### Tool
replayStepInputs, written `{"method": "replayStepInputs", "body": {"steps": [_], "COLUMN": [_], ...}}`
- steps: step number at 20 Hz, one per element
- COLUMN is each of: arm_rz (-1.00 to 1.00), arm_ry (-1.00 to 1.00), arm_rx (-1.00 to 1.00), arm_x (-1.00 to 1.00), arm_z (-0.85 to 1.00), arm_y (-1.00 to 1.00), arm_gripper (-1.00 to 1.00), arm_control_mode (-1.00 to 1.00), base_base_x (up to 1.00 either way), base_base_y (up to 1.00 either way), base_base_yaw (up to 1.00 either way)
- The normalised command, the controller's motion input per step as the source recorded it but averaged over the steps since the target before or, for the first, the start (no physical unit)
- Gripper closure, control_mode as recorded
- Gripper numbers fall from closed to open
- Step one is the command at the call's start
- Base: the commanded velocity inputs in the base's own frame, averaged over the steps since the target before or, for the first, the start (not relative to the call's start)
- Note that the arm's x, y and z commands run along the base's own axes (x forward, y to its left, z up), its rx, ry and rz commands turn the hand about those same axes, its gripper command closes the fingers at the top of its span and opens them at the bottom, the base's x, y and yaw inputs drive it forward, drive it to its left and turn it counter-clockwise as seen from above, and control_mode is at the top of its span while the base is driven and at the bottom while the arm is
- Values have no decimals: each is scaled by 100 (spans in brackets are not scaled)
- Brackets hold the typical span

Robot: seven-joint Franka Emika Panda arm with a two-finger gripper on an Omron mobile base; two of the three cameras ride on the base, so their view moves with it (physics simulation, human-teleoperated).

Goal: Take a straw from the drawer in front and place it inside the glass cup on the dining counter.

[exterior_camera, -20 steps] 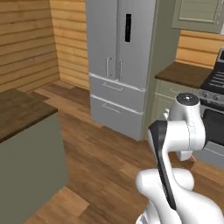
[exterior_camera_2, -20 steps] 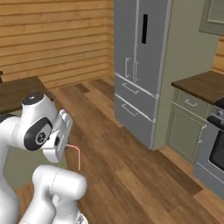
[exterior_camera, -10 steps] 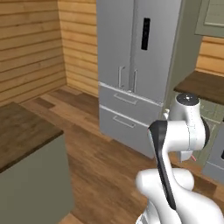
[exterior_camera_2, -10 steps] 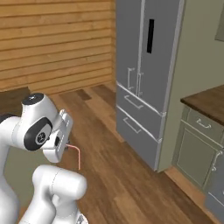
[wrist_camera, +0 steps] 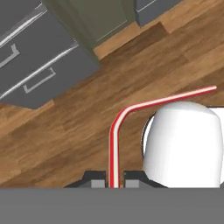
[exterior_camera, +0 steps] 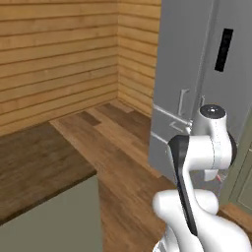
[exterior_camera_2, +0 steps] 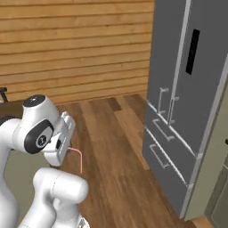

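The straw (wrist_camera: 114, 144) is in my grip: in the hand view its red-and-white shaft rises straight out from between the two finger tips, then bends sharply and runs off to that view's right, ending near the edge. So its gripped length lies along the fingers' own line, and the bent end points sideways across it. In the right base view the same straw (exterior_camera_2: 79, 159) shows as a thin pink hook hanging below the gripper (exterior_camera_2: 67, 149), free end pointing down at the wood floor (exterior_camera_2: 116, 147).

The gripper (wrist_camera: 114, 183) is clamped tight on the straw, jaws nearly together with only the thin shaft between them.

Beyond it I see the grey fridge (exterior_camera_2: 187, 102) with its drawer fronts and handles, and plank walls. In the left base view the dining counter (exterior_camera: 34, 162) lies at the lower left, well apart from the hand and on the arm's left side. I cannot make out a glass cup anywhere on it. My judgement: the carry has to swing left toward that counter, and the straw's hanging end must then come over the cup's mouth.
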Motion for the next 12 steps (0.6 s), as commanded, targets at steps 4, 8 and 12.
{"method": "replayStepInputs", "body": {"steps": [4, 8, 12], "arm_rz": [0, 0, 0], "arm_ry": [0, 0, 0], "arm_rx": [0, 0, 0], "arm_x": [0, 0, 0], "arm_z": [0, 0, 0], "arm_y": [0, 0, 0], "arm_gripper": [100, 100, 100], "arm_control_mode": [100, 100, 100], "base_base_x": [98, 66, 75], "base_base_y": [-52, -90, -70], "base_base_yaw": [56, 47, 41]}}
